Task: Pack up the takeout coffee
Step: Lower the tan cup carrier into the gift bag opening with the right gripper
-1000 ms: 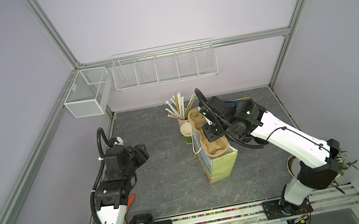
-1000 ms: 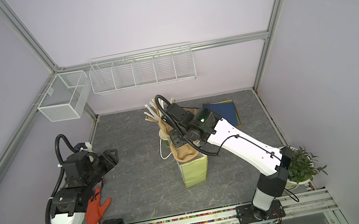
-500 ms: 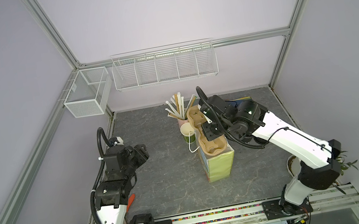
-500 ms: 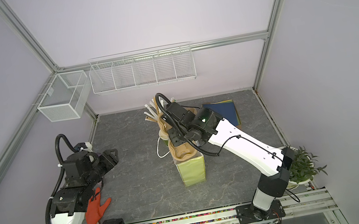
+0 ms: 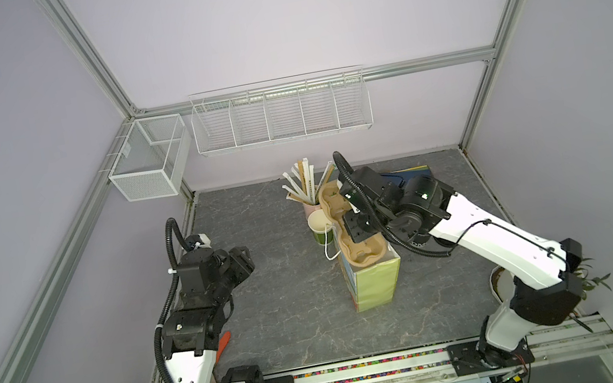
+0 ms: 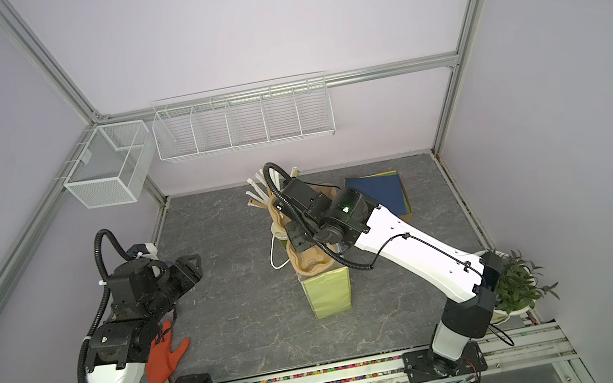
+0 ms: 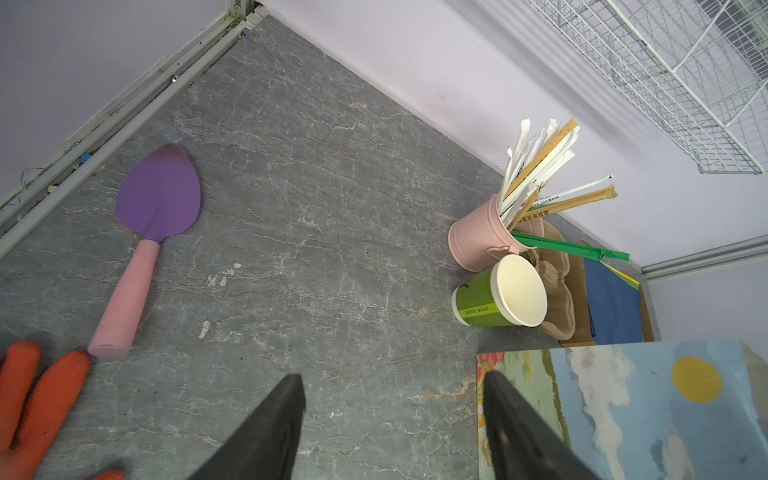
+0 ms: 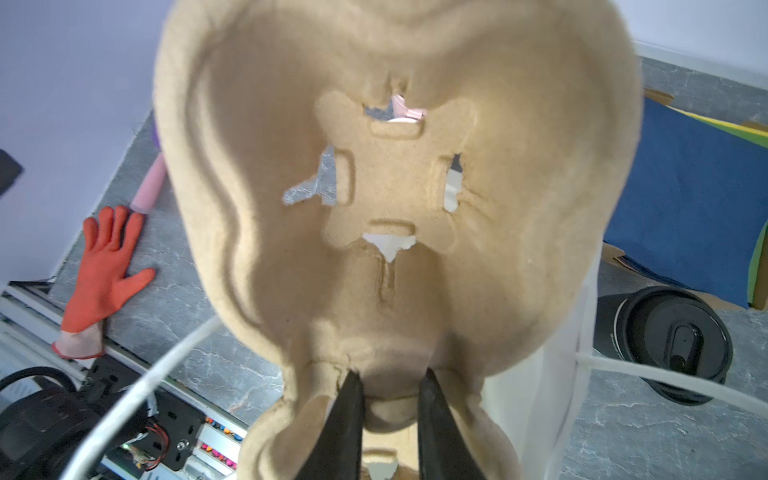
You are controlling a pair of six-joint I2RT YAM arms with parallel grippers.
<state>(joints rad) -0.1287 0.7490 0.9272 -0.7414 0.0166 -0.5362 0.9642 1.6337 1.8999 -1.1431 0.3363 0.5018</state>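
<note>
The takeout coffee point(image 8: 665, 345), a black cup with a black lid, stands on the table beside the bag in the right wrist view; in both top views my right arm hides it. My right gripper point(image 8: 390, 378) point(image 5: 359, 226) point(image 6: 298, 238) is shut on the middle ridge of a brown pulp cup carrier point(image 8: 395, 166) point(image 5: 359, 255) point(image 6: 310, 261). The carrier's near end rests in the mouth of a yellow-green paper bag point(image 5: 374, 282) point(image 6: 328, 294) point(image 7: 623, 411). My left gripper point(image 7: 392, 376) point(image 5: 242, 260) point(image 6: 190, 264) hangs open over bare table left of the bag.
A green paper cup point(image 5: 319, 226) point(image 7: 494, 299) and a pink cup of wrapped straws point(image 5: 309, 204) point(image 7: 482, 237) stand behind the bag. Blue folders point(image 6: 376, 189) lie at the back right. A purple trowel point(image 7: 153, 208) and an orange glove point(image 6: 164, 357) lie at the left, a potted plant point(image 6: 518, 283) at the right.
The bag leaned a second ago and now stands straighter under the carrier. My right gripper has hardly shifted. The left arm has not moved.
</note>
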